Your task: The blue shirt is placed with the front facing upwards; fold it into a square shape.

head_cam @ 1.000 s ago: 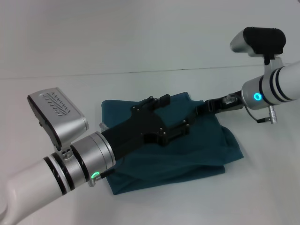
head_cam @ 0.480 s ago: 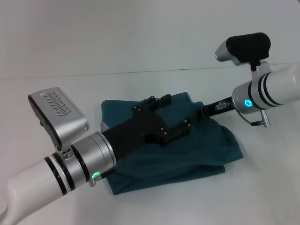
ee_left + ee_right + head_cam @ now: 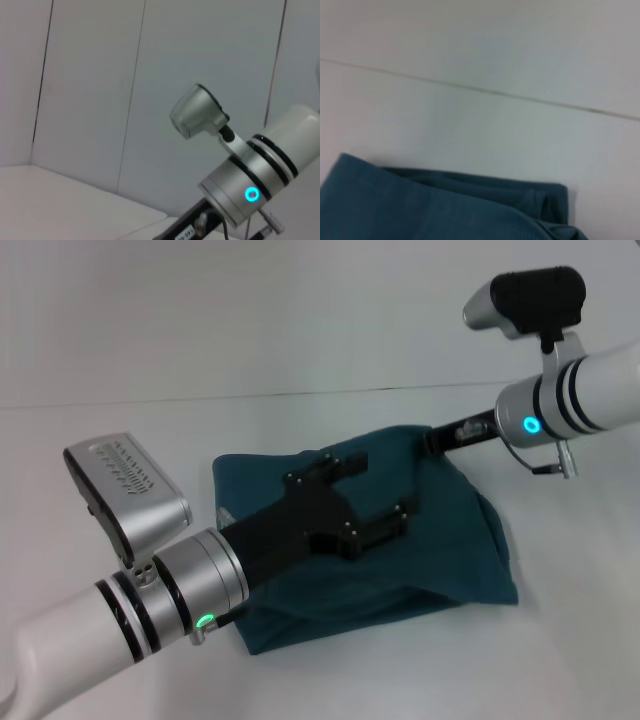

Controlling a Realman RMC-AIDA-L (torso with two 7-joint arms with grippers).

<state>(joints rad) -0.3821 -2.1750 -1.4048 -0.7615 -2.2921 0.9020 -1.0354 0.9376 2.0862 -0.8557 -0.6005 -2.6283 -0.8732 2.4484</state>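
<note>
White bench seen from the head cam, w/ a pale wall behind. From the left: the robot's left arm comes in from the near-left corner, silver wrist cam on top, green light on the cuff. Its black left gripper reaches out over the blue shirt, fingers spread apart, nothing between them; can't tell whether it touches the cloth or hangs just above it.

The blue shirt sits around the bench's middle, already folded into a rough, lumpy rectangle, several layers thick. Near edge and right side look bunched and uneven. No lettering shows.

On the right: the right arm enters from the right edge, blue light on its cuff, wrist cam above. The right gripper is at the shirt's far-right corner, where the cloth peaks upward. Its fingers are nearly closed, pinching the cloth.

Right wrist cam shows a folded teal edge on the bench. Left wrist cam shows the right arm, wall and part of the bench.
</note>
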